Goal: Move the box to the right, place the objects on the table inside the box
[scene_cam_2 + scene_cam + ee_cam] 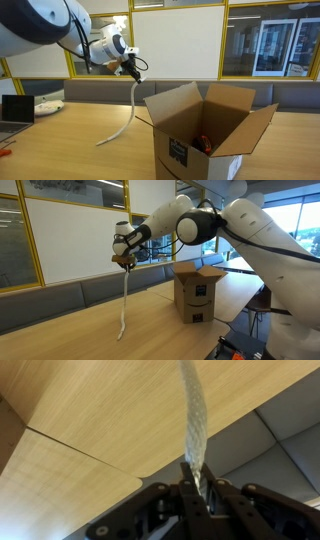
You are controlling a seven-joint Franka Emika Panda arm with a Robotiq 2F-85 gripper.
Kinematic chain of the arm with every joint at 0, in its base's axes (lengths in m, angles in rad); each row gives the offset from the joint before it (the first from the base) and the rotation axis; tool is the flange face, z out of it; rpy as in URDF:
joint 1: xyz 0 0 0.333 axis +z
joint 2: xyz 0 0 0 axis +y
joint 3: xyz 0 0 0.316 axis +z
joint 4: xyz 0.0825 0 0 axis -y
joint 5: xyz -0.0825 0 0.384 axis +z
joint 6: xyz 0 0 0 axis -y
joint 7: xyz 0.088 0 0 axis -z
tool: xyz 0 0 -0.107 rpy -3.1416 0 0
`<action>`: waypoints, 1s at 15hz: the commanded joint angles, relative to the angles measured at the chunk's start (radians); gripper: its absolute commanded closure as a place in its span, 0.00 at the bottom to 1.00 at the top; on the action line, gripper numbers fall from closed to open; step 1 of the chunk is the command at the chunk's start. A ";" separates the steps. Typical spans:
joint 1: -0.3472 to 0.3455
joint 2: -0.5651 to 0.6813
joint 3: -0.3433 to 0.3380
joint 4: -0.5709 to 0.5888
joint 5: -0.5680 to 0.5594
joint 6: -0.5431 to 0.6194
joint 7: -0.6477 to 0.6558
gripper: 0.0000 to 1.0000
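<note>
My gripper (124, 256) (132, 68) is raised above the table (90, 320) (60, 150), shut on one end of the long cream-white rope (123, 300) (125, 115). The rope hangs down, and its lower end trails on the tabletop. In the wrist view the rope (193, 410) runs up from between my closed fingers (196, 488). The brown cardboard box (197, 292) (205, 135) stands on the table with its flaps open, off to one side of the gripper. A small orange-red item (204, 142) lies inside the box.
A grey padded bench (60, 295) (290, 95) runs along the glass wall behind the table. A laptop (15, 110) sits on the table's near left side, with a white object (48, 105) beside it. The table edge (150, 465) shows in the wrist view.
</note>
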 commanded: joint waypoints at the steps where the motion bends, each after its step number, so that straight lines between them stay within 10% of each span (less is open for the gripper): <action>1: -0.002 -0.239 0.030 -0.233 -0.062 -0.019 0.040 0.88; 15: -0.215 -0.911 0.211 -0.573 -0.245 -0.212 0.235 0.88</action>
